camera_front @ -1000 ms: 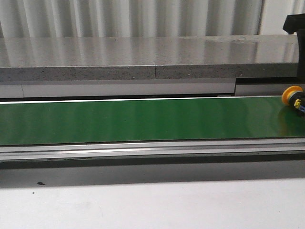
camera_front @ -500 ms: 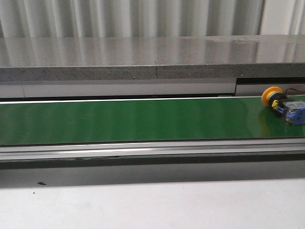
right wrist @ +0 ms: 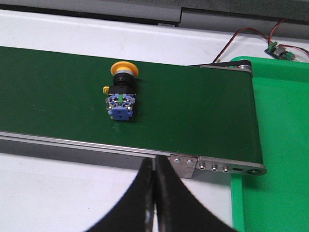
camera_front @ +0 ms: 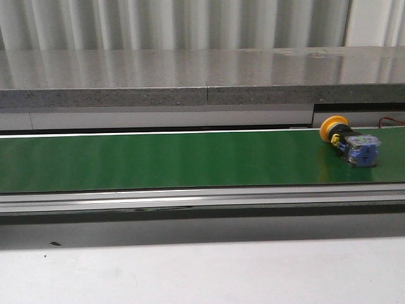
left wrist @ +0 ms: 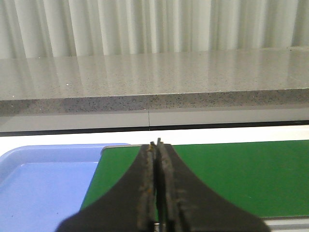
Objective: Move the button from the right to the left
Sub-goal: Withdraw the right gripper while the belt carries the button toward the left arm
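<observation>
The button (camera_front: pixel 350 140) lies on its side on the green conveyor belt (camera_front: pixel 177 158) near its right end, yellow head toward the back, clear-blue block toward the front. It also shows in the right wrist view (right wrist: pixel 121 94), free of any gripper. My right gripper (right wrist: pixel 154 162) is shut and empty, over the white table just in front of the belt's frame, apart from the button. My left gripper (left wrist: pixel 156 144) is shut and empty above the belt's left end (left wrist: pixel 231 174). Neither gripper shows in the front view.
A blue tray (left wrist: pixel 43 179) sits beyond the belt's left end. A green tray (right wrist: pixel 275 145) sits beyond its right end, with a small wired board (right wrist: pixel 279 50) behind it. A grey stone counter (camera_front: pixel 190 76) runs behind the belt. White table (camera_front: pixel 202 272) lies in front.
The button has travelled leftward along the belt, from the right edge of the front view to well inside it. A dark arm part at the top right has left the view.
</observation>
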`<state>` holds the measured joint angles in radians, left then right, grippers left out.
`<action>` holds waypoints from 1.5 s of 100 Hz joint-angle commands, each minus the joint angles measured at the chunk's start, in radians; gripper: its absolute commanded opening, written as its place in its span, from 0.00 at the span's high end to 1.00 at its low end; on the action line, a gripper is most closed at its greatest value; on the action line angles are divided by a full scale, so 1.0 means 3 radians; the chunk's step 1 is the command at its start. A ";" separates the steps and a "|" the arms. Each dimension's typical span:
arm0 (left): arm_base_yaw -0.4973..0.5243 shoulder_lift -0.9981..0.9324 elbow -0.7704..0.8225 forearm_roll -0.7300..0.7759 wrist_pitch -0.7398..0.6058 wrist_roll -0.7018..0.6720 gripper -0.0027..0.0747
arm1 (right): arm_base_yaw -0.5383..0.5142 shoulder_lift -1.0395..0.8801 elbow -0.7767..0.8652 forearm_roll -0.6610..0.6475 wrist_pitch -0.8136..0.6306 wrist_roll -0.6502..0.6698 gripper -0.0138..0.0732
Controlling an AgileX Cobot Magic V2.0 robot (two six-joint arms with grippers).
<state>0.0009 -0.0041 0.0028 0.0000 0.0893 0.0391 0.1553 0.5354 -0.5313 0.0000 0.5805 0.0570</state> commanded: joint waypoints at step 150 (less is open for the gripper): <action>0.0004 0.1355 -0.1601 -0.0347 0.1152 0.0008 0.99 | 0.0005 -0.1098 0.0487 -0.0042 -0.0396 -0.0038 0.92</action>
<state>0.0009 0.3205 -0.3852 -0.0897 0.4128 0.0391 0.1553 0.1975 -0.3622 0.0000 0.5457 0.0570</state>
